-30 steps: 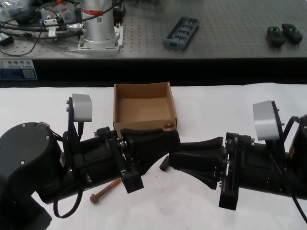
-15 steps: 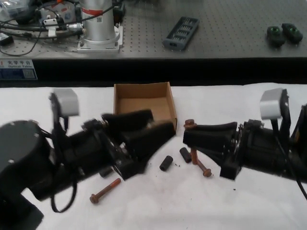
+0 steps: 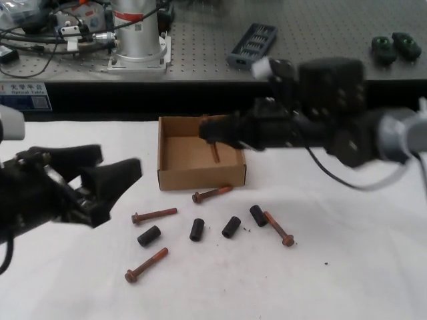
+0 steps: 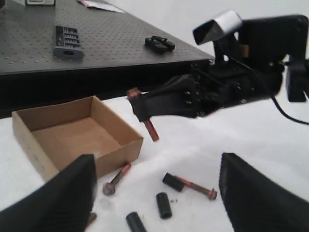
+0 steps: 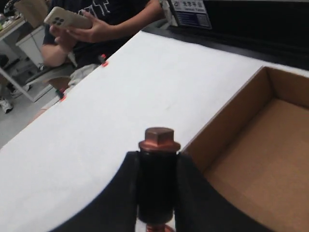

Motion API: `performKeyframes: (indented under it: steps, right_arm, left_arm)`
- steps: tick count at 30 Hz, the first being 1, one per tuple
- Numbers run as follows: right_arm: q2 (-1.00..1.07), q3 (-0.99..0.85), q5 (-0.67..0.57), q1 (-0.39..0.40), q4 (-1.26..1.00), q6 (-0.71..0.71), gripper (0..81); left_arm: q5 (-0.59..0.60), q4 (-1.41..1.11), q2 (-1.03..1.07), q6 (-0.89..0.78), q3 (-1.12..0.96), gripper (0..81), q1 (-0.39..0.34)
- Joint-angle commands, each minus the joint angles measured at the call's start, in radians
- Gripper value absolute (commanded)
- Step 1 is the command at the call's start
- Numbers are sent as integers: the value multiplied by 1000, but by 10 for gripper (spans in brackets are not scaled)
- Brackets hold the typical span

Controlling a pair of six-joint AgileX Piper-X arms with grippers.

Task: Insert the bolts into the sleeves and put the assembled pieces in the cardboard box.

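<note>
My right hand [image 3: 212, 132] grips the sleeved bolt [image 5: 159, 140] upright over the box's [image 3: 200, 179] near rim, and I judge its floor lies toward three o'clock.

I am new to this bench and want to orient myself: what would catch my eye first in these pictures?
The right gripper, up in the air, is shut on a black sleeve with a rusty bolt through it, close by the rim of the open cardboard box. In front of the box, loose bolts and loose sleeves lie scattered on the white cloth, and the left gripper is open beside them.
</note>
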Motion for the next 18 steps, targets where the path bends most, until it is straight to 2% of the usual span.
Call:
performKeyframes:
  steps: [1, 6, 11, 16, 18]
  right_arm:
    - [104, -212, 83, -5, 185, -8, 43]
    - [206, -401, 260, 2, 364, -23, 43]
    - [243, -473, 394, 9, 410, -53, 43]
    - [254, -485, 386, 9, 413, -58, 42]
    - [254, -485, 346, 9, 427, -72, 6]
  left_arm:
    - [-35, 177, -76, 108, 0, 489, 11]
    - [-55, 320, -142, 113, 0, 436, 11]
    - [-63, 382, -173, 113, 0, 431, 11]
    - [-63, 376, -178, 113, 0, 431, 11]
    - [-63, 375, -178, 113, 0, 431, 11]
